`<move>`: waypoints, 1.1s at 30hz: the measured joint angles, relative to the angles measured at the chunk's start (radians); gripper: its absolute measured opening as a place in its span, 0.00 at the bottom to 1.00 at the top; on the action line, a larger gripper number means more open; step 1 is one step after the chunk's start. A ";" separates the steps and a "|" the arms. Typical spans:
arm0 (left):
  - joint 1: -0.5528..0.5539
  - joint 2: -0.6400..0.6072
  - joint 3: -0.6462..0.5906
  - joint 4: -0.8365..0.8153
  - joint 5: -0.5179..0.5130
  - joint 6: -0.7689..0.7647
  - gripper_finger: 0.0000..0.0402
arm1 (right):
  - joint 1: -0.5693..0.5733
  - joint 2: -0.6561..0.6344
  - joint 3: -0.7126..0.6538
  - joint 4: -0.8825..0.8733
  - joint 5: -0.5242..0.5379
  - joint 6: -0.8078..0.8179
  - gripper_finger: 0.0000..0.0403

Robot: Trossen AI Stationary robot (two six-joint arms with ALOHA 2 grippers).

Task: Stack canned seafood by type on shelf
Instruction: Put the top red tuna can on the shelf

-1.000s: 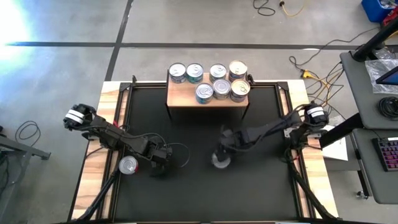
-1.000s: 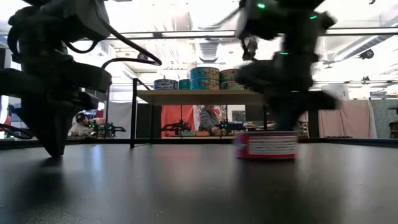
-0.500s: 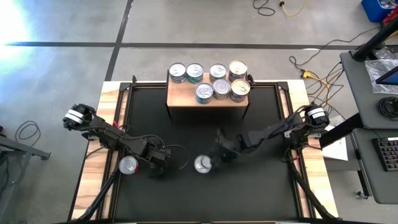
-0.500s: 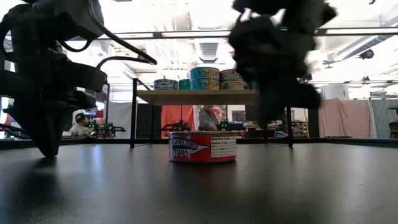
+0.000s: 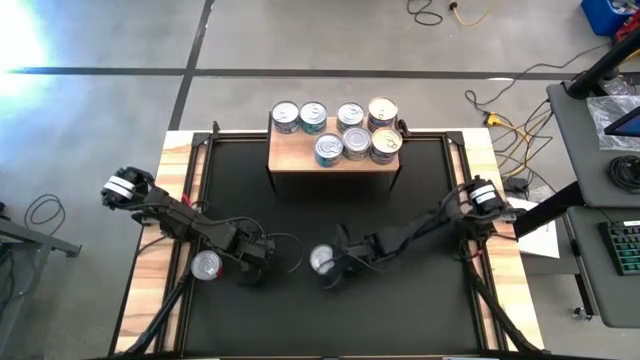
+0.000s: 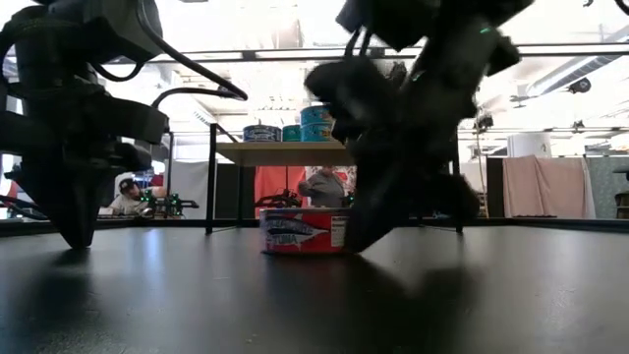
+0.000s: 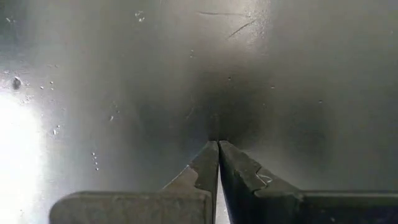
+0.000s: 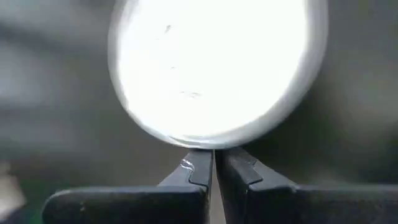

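Observation:
A silver-topped tin [image 5: 322,260] with a red and blue label [image 6: 300,232] stands upright on the black mat [image 5: 420,220] near the middle. My right gripper [image 5: 334,271] is shut, its tips against the tin's right side. A second tin [image 5: 206,265] stands just inside the mat's left edge. Just to its right my left gripper [image 5: 252,272] points down at the bare mat, shut [image 7: 217,144], holding nothing. The wooden shelf [image 5: 300,158] at the far edge carries several tins [image 5: 343,130], some stacked. My right gripper touches the tin's top rim and side [image 8: 200,145] with its shut fingertips [image 8: 194,163]. Nothing is pinched between the fingers. They come slanting down from the table's right. The tin stays upright with its bottom on the mat.
Thin black shelf legs [image 5: 268,185] stand on the mat's far part. Wood borders [image 5: 160,250] run along the mat's left and right sides. Cables [image 5: 500,110] lie on the floor beyond the table.
My right gripper has swung toward the table's left and near edge and tipped further down. The tin that was under it has slid along the mat toward the left, staying upright. The left arm has kept still.

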 joint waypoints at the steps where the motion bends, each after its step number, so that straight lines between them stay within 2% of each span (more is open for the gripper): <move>1: 0.000 0.000 0.000 0.000 -0.011 0.004 0.00 | -0.014 0.008 0.014 -0.038 0.056 -0.004 0.03; 5: -0.003 0.000 -0.003 0.001 -0.061 0.006 0.00 | -0.048 0.013 0.070 -0.146 0.198 -0.046 0.03; 10: -0.002 0.000 0.000 0.002 -0.067 0.042 0.02 | -0.028 0.004 0.134 -0.209 0.202 -0.217 0.03; 13: 0.005 0.001 0.001 0.007 -0.068 0.092 0.09 | -0.007 0.004 0.149 -0.269 0.201 -0.259 0.03; 17: 0.047 0.000 0.000 0.031 -0.050 0.135 0.25 | 0.013 0.004 0.145 -0.292 0.175 -0.263 0.09; 20: 0.077 -0.025 -0.001 0.159 -0.046 0.154 0.40 | 0.013 0.004 0.144 -0.291 0.116 -0.263 0.20; 27: 0.112 -0.123 -0.091 0.568 -0.050 0.073 0.72 | 0.007 0.004 0.152 -0.284 0.105 -0.376 0.58; 33: 0.120 -0.083 -0.170 0.589 -0.098 0.065 0.86 | -0.023 0.004 0.152 -0.304 0.090 -0.513 0.87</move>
